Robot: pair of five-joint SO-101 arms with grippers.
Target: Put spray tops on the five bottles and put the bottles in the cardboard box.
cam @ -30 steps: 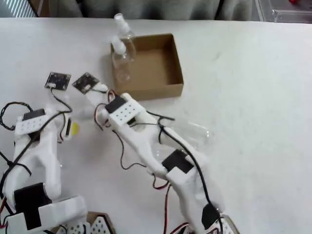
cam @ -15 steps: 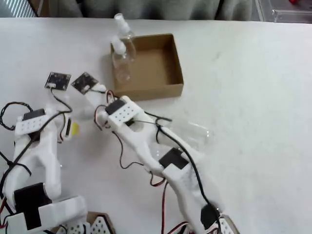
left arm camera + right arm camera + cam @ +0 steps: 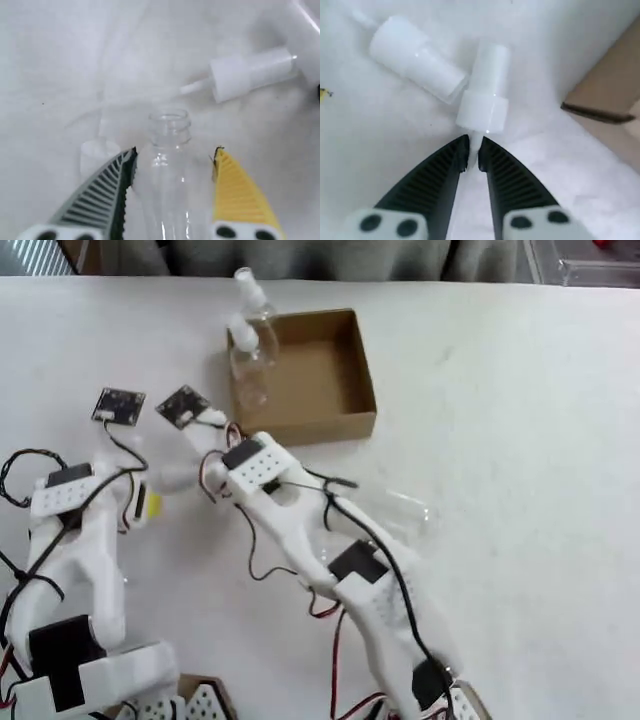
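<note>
A clear bottle point(image 3: 167, 200) with an open neck stands between the grey and yellow fingers of my left gripper point(image 3: 172, 152), which is shut on its shoulders. A white spray top point(image 3: 250, 72) lies on the table just beyond it. My right gripper point(image 3: 473, 150) has its black fingers closed on the thin tube of a spray top point(image 3: 484, 97); a second spray top point(image 3: 415, 57) lies touching it. In the high view the cardboard box point(image 3: 345, 330) sits at the table's middle back. Two capped bottles point(image 3: 250, 345) are at its left wall.
Another clear bottle point(image 3: 395, 505) lies on the table beside the right arm point(image 3: 300, 530). The left arm point(image 3: 70, 540) stands at the table's left front. The box corner point(image 3: 615, 95) is close to my right gripper. Open table spreads to the right of the box.
The right arm's wrist dipped slightly toward the left arm, then came back a little toward the box. The left arm and its bottle have kept still.
</note>
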